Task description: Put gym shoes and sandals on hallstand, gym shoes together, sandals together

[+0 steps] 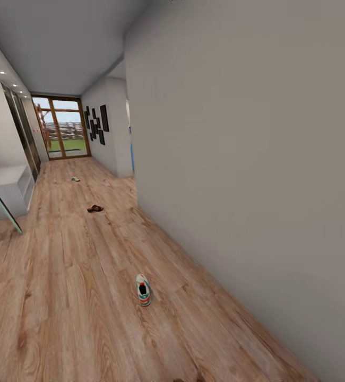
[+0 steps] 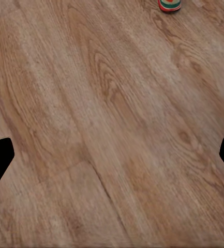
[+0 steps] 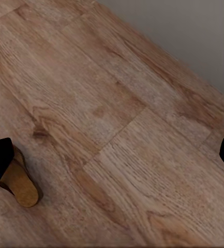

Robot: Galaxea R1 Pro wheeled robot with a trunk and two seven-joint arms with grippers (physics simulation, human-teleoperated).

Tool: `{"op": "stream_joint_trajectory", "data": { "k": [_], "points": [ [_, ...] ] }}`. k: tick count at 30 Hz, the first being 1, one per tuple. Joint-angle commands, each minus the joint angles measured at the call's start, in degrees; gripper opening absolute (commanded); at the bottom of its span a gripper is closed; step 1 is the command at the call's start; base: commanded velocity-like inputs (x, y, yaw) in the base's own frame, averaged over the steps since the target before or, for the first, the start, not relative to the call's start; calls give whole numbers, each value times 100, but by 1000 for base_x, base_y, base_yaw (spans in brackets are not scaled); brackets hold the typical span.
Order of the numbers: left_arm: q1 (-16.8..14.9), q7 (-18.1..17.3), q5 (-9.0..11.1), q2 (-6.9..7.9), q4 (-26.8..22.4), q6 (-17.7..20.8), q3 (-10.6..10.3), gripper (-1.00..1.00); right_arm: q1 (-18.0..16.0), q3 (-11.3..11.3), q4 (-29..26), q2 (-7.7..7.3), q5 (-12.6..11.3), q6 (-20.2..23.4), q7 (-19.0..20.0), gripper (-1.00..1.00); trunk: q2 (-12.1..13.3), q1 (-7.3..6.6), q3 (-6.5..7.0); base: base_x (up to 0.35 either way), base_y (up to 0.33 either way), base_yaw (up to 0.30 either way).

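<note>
One gym shoe (image 1: 143,289), white with green stripes and an orange-red heel, stands on the corridor floor (image 1: 77,297) near the grey wall. Its heel also shows in the left wrist view as gym shoe (image 2: 169,5), far ahead of my open left gripper (image 2: 112,157), which is empty. A brown sandal (image 1: 94,208) lies further down the corridor. A small pale shape (image 1: 75,179) beyond it looks like the other gym shoe. Another sandal (image 3: 18,183) lies on the floor well below my open right gripper (image 3: 112,157), partly hidden behind one finger. The pale hallstand (image 1: 14,183) stands at the left.
A long grey wall (image 1: 247,175) runs along the right, also seen as wall (image 3: 194,36) in the right wrist view. A glazed door (image 1: 62,129) closes the corridor's far end. A slanted glass panel (image 1: 0,204) stands left of the floor.
</note>
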Motion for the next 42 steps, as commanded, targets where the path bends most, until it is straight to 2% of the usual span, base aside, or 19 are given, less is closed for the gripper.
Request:
{"op": "stream_joint_trajectory", "data": {
  "k": [1,30,37,42],
  "points": [
    [-4,5,-3,-1,5,-19,9,100,-3,16,4,-2,-59,-21,-2,100,-3,-2,-6,-159,-87,14],
    [-9,10,15,19,-34,-15,63,100,-3,29,7,-11,-46,-15,7,100,-3,-2,-6,-28,-12,2],
    [-404,-25,69,160,-77,109,77,100,-9,43,-137,-19,72,2,29,100,-3,-2,-6,0,0,0],
    [-876,-45,77,251,-27,333,72,100,-66,45,-501,-20,454,31,32,100,-3,-2,-6,0,0,0]
  ]
}}
